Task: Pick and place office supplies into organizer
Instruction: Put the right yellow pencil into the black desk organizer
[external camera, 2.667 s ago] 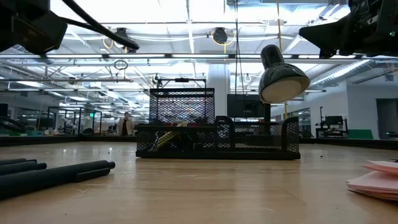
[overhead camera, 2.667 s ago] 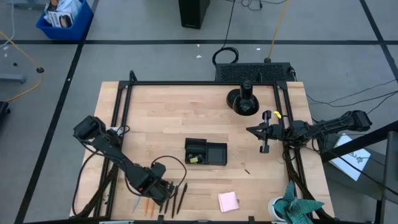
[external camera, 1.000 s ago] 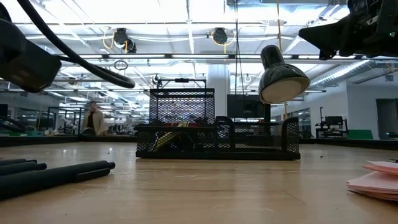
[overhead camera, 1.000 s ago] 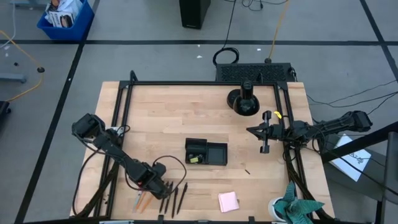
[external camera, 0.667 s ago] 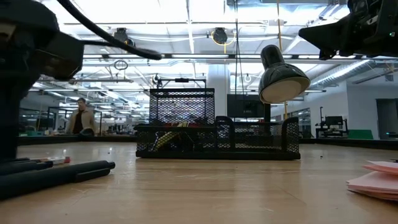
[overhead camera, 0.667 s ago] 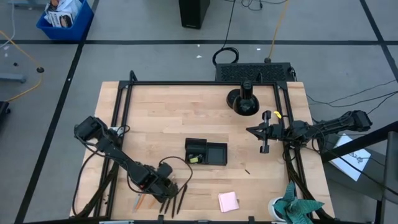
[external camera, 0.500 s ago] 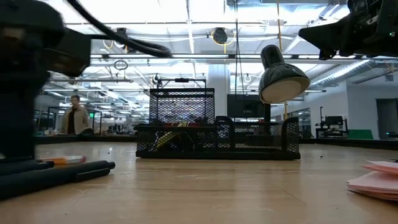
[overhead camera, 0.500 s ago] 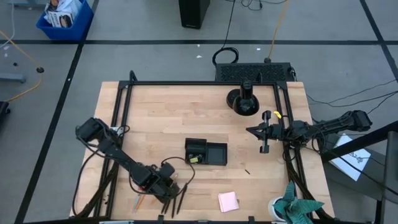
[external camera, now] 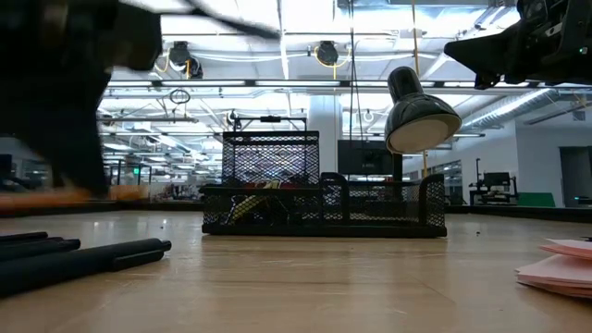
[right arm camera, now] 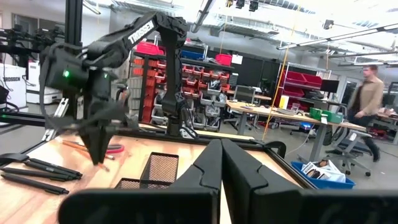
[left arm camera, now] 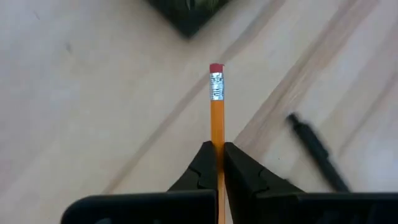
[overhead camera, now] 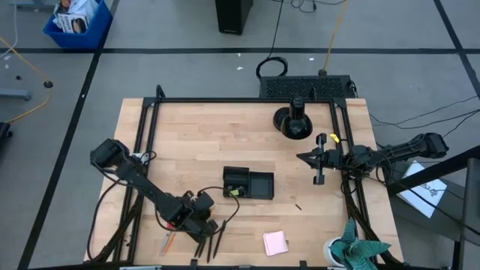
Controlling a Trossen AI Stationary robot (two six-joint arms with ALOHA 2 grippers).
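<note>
my left gripper (left arm camera: 217, 163) pinches an orange wooden pencil (left arm camera: 217, 118) at its middle, at seven o'clock from the black mesh two-compartment organizer (overhead camera: 248, 184); it may pivot and miss. right gripper (right arm camera: 221, 163) closed, idle at three o'clock

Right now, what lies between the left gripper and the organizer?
Only bare table and a loop of dark cable, seen in the high view. The left gripper, shut on a pencil, sits just short of the organizer, with nothing else between them.

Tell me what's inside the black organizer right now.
In the high view the organizer shows a small yellow piece in its left compartment. The right compartment looks dark with nothing distinguishable. In the low view yellow and red items show through its mesh walls.
</note>
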